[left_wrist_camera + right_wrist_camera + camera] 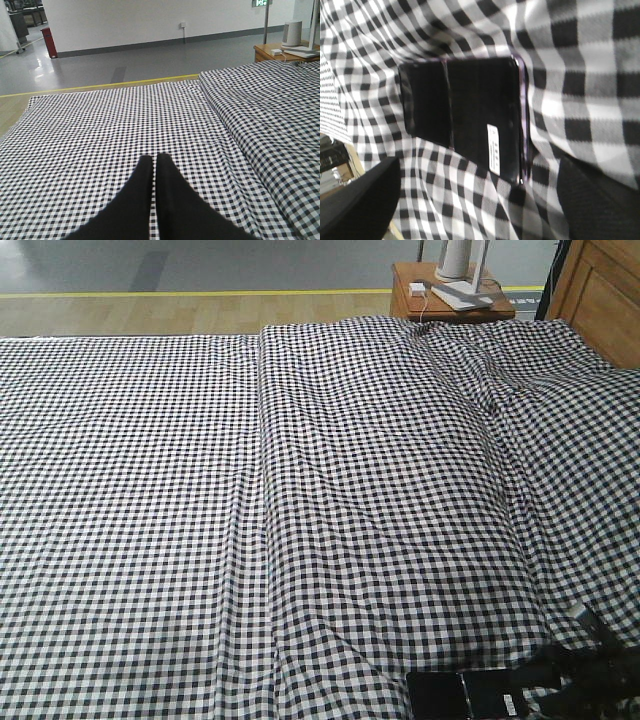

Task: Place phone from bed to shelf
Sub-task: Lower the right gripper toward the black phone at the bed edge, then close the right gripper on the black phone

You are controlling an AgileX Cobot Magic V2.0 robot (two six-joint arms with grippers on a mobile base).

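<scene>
Phone (pixel 465 695) flat on bed (pixel 300 490), bottom right of front view, long axis left-right, sticker (pixel 508 705) end rightward; right end effector (pixel 477 172) released beside it; left end effector (pixel 154 162) clenched, empty

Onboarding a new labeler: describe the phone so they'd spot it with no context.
Start at the wide bed in black-and-white check cloth; go to its near edge, right of centre in the front view. The phone lies flat there. Against the checks it is the one glossy solid-black rectangle, with a seam across its middle, a pinkish edge and a small white sticker.
</scene>
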